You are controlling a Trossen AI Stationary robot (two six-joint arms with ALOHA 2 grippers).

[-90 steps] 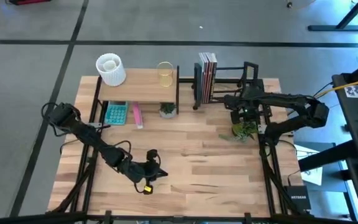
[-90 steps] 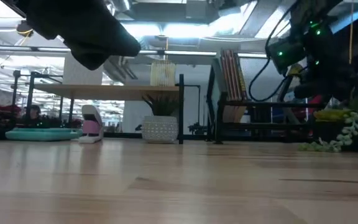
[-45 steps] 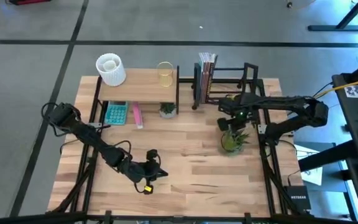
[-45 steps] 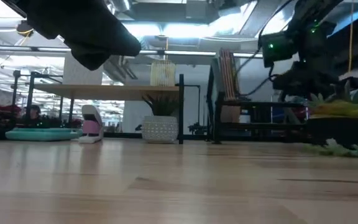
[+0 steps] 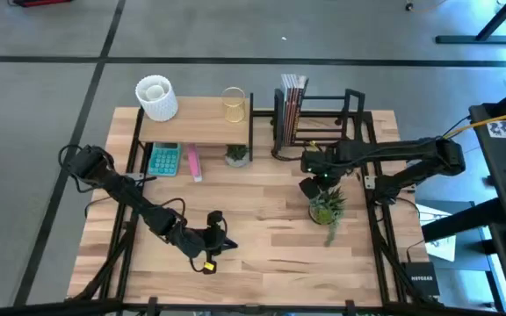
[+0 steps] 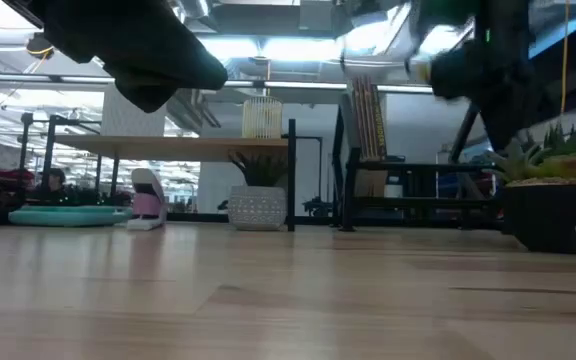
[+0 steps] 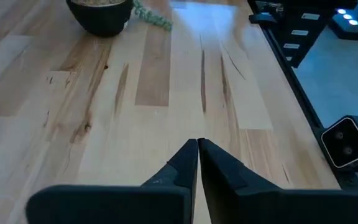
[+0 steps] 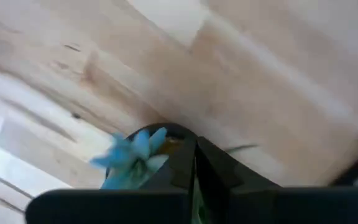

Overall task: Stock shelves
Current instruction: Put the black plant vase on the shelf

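A green plant in a black pot (image 5: 326, 209) stands upright in front of the black rack (image 5: 323, 118), and its pot (image 6: 553, 215) seems to rest on the table. My right gripper (image 8: 194, 146) is shut on its leaves (image 8: 132, 155). The rack holds upright books (image 5: 292, 110). The wood-board shelf (image 5: 196, 118) carries a white vase (image 5: 155, 96) and a yellow glass (image 5: 233, 104). My left gripper (image 7: 197, 146) rests shut near the table's front edge (image 5: 213, 241), touching nothing. My right gripper comes at the plant from above, fingers pointing down over the pot's rim (image 8: 166, 132). Green shows between the shut fingers, which themselves hide the spot they pinch; it looks like foliage, not the pot. The plant stands upright below them.
Under the wood board lie a teal calculator (image 5: 163, 160), a pink item (image 5: 193, 162) and a small plant in a white pot (image 5: 236, 155). The tabletop is bare between the two arms and in front of the plant (image 5: 271, 246).
My right gripper has gone from beside the black rack toward the table's left and near edges, taking the plant along. The plant was tipped with its strands on the table, then lifted clear, and now stands upright nearer the table's middle.
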